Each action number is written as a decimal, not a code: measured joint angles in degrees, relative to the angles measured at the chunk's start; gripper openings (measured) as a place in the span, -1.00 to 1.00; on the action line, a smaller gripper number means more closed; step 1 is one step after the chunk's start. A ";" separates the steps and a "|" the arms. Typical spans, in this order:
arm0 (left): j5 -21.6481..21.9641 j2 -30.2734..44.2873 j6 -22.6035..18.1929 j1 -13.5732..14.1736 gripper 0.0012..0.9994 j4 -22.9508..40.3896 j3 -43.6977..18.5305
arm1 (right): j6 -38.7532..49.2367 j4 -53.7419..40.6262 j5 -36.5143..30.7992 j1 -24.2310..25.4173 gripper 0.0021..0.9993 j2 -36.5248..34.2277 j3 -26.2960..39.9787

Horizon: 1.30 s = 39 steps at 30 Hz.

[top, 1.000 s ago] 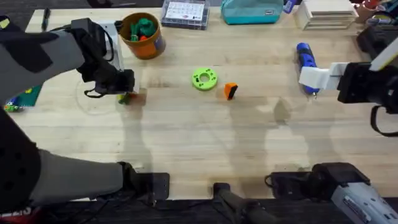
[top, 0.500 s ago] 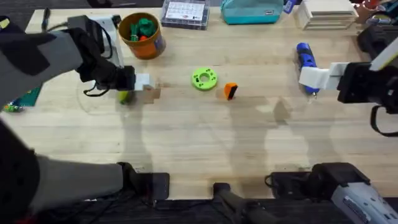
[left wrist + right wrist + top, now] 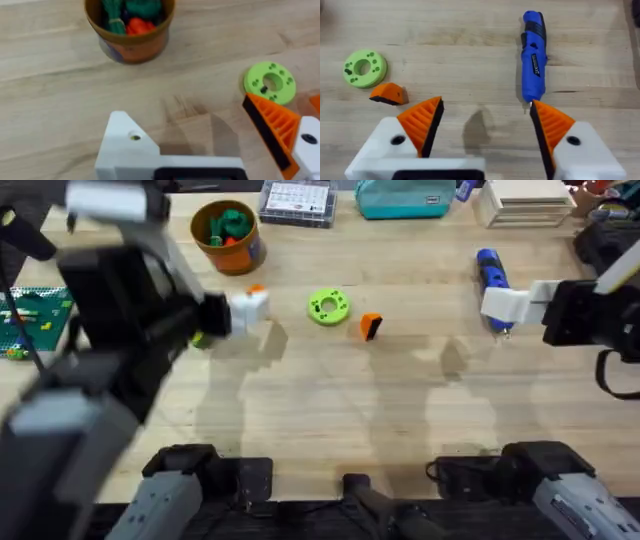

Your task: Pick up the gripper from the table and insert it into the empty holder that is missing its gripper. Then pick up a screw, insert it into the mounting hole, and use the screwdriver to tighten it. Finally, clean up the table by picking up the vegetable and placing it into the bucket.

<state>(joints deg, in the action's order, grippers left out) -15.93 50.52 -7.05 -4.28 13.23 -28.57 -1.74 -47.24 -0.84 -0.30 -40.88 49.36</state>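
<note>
— How are the jaws sitting?

— The right gripper (image 3: 482,125) is spreading wide, holding nothing. The left gripper (image 3: 200,145) is gaping too; one holder (image 3: 131,145) is bare.

— And the loose gripper (image 3: 371,326)?

— Lying mid-table, right of the green disc (image 3: 328,307). I'd advise squaring over it and pinching its flat sides.

— Counts?

— One screwdriver (image 3: 491,275) upper right, one bucket (image 3: 228,236) upper left, one disc.
</note>
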 joint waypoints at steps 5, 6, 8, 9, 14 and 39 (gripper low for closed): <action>-2.30 -13.85 0.44 0.03 1.00 -4.86 12.33 | 0.00 0.00 0.00 0.00 0.99 0.00 0.00; -2.56 -16.38 0.44 0.01 1.00 -5.05 14.08 | 0.00 0.00 0.01 0.00 0.99 0.00 0.00; -3.08 -20.56 0.46 0.01 1.00 -5.26 16.74 | 0.00 0.00 0.02 0.00 0.99 0.00 0.00; -3.41 -22.42 0.46 0.01 1.00 -5.31 17.97 | 0.00 0.00 0.01 0.00 0.99 0.00 0.00; -4.56 -29.96 0.48 0.03 1.00 -5.24 21.65 | 0.00 0.00 0.00 0.00 0.99 0.00 0.00; -17.52 -48.04 12.07 0.02 1.00 -6.97 26.55 | 0.00 0.00 0.02 0.00 0.99 0.02 0.00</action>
<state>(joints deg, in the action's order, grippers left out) -33.45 2.48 5.02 -4.26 6.26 -2.02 -1.74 -47.24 -0.83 -0.30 -40.87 49.36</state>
